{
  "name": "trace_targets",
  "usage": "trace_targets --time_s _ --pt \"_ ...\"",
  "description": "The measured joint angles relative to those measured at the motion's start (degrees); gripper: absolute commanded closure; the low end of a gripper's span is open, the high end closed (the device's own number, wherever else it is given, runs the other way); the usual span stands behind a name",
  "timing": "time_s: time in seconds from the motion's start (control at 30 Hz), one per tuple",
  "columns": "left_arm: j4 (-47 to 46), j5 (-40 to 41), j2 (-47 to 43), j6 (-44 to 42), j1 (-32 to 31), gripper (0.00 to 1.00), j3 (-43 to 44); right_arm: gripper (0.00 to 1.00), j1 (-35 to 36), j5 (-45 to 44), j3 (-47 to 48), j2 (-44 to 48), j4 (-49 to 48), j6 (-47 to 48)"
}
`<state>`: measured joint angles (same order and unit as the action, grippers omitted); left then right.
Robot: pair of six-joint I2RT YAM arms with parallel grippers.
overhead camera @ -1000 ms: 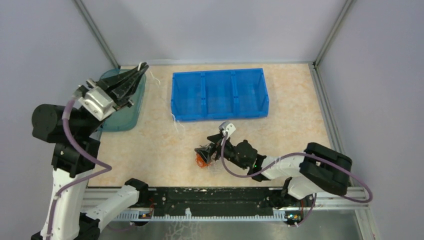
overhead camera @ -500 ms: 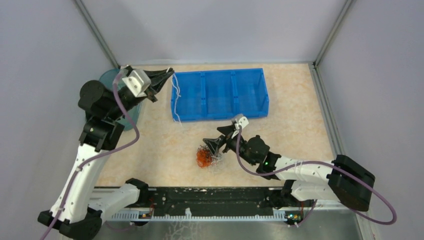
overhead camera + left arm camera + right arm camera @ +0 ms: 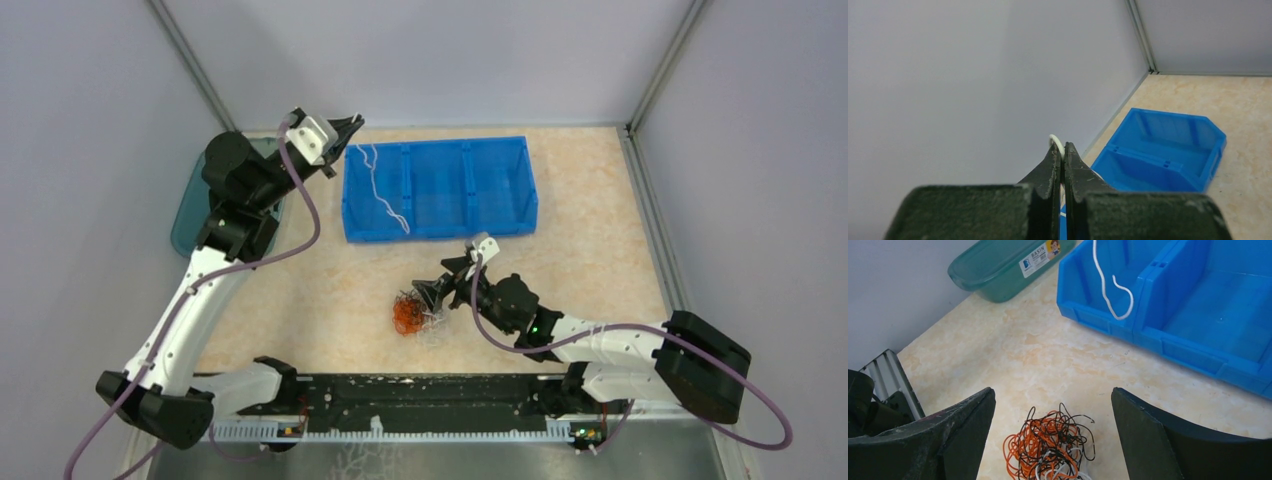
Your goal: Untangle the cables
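Observation:
A clump of tangled orange, black and white cables (image 3: 410,312) lies on the table; in the right wrist view the clump (image 3: 1050,450) sits between my open fingers. My right gripper (image 3: 432,296) is open, just right of and above it. My left gripper (image 3: 352,124) is shut on a white cable (image 3: 378,185) at the bin's far left corner. The cable hangs in curls over the blue bin's left compartment and shows in the right wrist view (image 3: 1108,282). In the left wrist view a white loop (image 3: 1057,144) pokes out past the shut gripper (image 3: 1063,148).
A blue three-compartment bin (image 3: 520,185) stands at the back centre; it also shows in the left wrist view (image 3: 1168,150) and the right wrist view (image 3: 1208,305). A teal basin (image 3: 190,215) stands at the back left, also in the right wrist view (image 3: 998,265). Grey walls enclose the table.
My left arm has swung right from over the teal basin to the bin's left end, carrying the white cable, which now dangles over the bin. My right gripper has shifted a little to the right, still open.

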<state>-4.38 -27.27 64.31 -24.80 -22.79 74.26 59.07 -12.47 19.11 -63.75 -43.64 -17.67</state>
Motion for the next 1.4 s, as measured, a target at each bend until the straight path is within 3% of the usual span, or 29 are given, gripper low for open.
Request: trace_targets --time_s 0.23,0.47,0.73,1.0,1.4 --pt "-1.66 4.87 7.87 -4.0 -0.02 1.0 0.35 0.14 0.0 -0.81 -1.44 1.27 0.02 -0.11" --pt "3.69 10.8 19.61 -5.51 0.04 0.98 7.65 0.14 0.0 -1.05 -1.46 2.51 1.18 -0.42" --pt "10.05 12.61 22.95 -5.92 0.37 0.97 10.49 0.14 -0.09 -1.03 0.37 2.49 6.62 -0.61" --pt "15.5 11.67 24.26 -4.44 2.25 0.97 10.25 0.15 -0.37 -0.28 7.74 3.39 18.69 -2.34" --pt "16.94 10.38 25.81 -3.89 4.42 1.0 7.58 0.16 -0.37 2.95 9.18 7.98 33.94 -7.08"
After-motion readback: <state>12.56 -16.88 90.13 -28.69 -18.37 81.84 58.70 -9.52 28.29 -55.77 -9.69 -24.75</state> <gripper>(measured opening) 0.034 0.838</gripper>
